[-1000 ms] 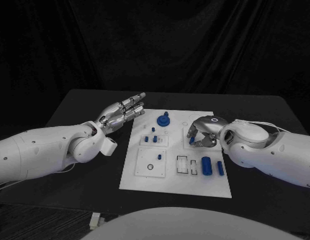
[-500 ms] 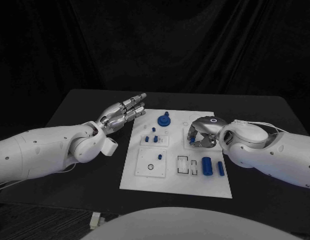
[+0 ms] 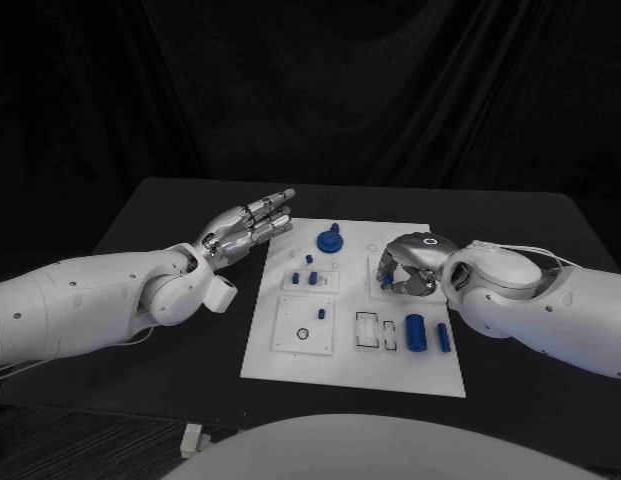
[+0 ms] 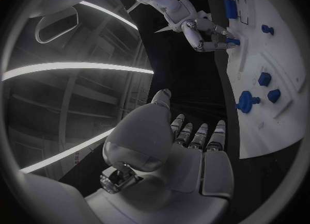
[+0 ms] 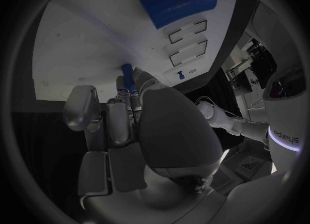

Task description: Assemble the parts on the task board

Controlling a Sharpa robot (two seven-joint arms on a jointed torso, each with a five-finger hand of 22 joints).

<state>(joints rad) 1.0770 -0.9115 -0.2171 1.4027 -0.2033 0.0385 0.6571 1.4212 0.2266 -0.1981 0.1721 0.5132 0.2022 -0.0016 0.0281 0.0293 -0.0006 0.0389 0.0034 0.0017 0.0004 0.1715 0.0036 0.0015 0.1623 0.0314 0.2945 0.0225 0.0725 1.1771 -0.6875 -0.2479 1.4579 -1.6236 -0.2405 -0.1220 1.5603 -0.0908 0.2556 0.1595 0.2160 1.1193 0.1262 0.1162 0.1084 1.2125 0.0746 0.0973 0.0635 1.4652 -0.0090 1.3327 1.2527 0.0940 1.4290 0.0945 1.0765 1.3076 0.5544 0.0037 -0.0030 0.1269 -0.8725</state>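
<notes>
The right robot hand (image 3: 408, 272) is curled down over the right edge of the task board (image 3: 289, 355), pinching a small blue peg (image 5: 127, 73) whose tip meets the white surface. The step in hand looks like taking that peg out. To do it well, I would keep the peg square to the board, lift straight up without twisting, and let go only when it stands on its own. The wrist should stay clear of the large blue cylinder (image 3: 414, 331) lying near the board's near right corner, beside the empty rectangular slots (image 3: 366, 327).

The left robot hand (image 3: 247, 222) hovers above the table (image 3: 152, 215) just off the board's far left corner, fingers straight and apart, holding nothing. It could steady the board's left edge if the board slides.

A blue knob on a round base (image 3: 328, 239) stands near the far edge, with small blue pegs (image 3: 303, 277) just nearer than it.

Hidden: the right robot hand's own fingers cover the hole and the peg's lower end, so I cannot tell whether it is already partly out. The peg's full shape is also unclear.
</notes>
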